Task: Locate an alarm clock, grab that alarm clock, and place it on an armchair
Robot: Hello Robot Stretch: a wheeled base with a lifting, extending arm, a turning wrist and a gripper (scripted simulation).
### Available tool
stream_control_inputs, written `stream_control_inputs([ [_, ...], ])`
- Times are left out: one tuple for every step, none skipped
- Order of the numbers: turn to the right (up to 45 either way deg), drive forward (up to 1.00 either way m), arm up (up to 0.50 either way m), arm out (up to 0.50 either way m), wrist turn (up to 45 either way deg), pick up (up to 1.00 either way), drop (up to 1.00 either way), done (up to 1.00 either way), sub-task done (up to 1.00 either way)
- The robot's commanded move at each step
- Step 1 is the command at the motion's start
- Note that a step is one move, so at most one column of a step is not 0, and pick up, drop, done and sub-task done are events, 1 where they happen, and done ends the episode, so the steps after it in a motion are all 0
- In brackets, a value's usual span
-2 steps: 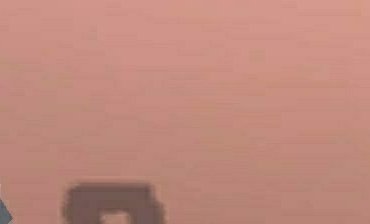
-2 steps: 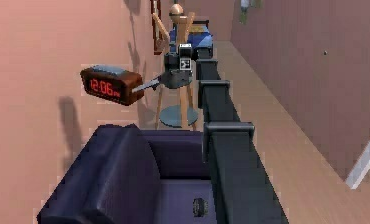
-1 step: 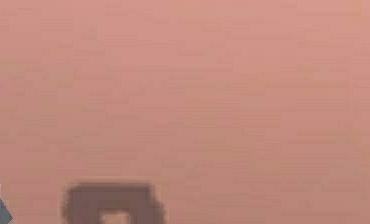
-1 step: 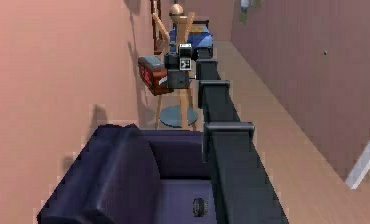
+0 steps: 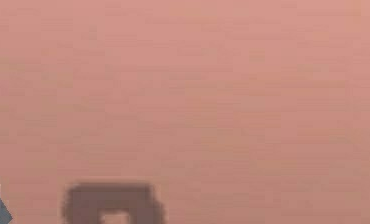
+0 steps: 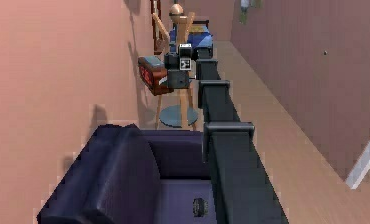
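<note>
Gripper (image 6: 173, 62) stands at the far end of the extended arm (image 6: 228, 150), well above a low round grey-blue disc among wooden legs. Things stand behind it, so whether it holds anything cannot be told. Just beside the gripper sits a red-and-dark boxy item (image 6: 151, 72), possibly the alarm clock but unconfirmed. A small dark round object (image 6: 198, 207) lies on the armchair (image 6: 118, 170), at the seat's edge nearest the arm, identity equally unclear. Judged step: the grab. Next move calls for confirming the clock, then retracting toward the armchair.
</note>
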Motion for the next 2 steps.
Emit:
stream_control_inputs([
  [0.0,0.0,-0.5,0.0,0.0,0.0,0.0,0.0,0.0],
  [0.0,0.0,0.0,0.0,0.0,0.0,1.0,0.0,0.0],
])
